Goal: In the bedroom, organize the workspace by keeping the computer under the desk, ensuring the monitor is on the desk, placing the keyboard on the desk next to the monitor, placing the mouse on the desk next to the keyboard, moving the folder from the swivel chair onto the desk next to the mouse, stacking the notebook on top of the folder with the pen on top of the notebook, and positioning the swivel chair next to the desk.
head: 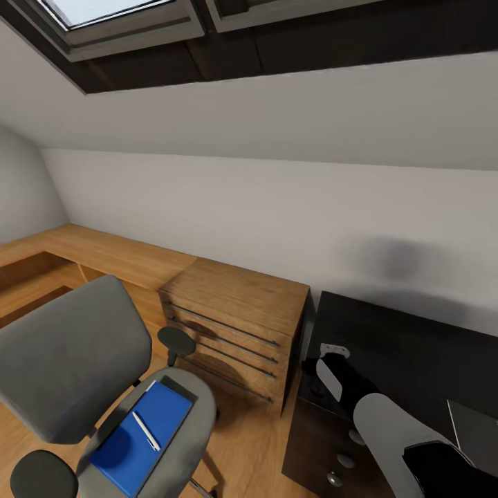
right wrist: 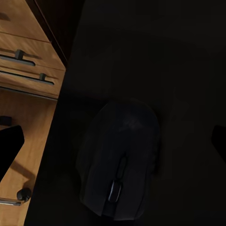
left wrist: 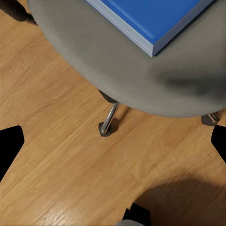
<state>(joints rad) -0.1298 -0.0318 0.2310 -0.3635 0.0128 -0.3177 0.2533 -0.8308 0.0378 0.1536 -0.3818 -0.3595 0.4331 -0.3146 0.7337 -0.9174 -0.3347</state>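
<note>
The grey swivel chair stands at the lower left of the head view. On its seat lies the blue folder with the whitish pen on top. In the left wrist view my left gripper hangs open over the wooden floor beside the seat, near a corner of the folder. The black mouse rests on the black desk. My right gripper is open above it, one finger on each side and well clear. A thin grey notebook lies on the desk at the right edge.
A light wooden dresser with dark handles stands between the chair and the desk. The desk's drawers with silver knobs face the floor gap. A low wooden ledge runs along the sloped white wall.
</note>
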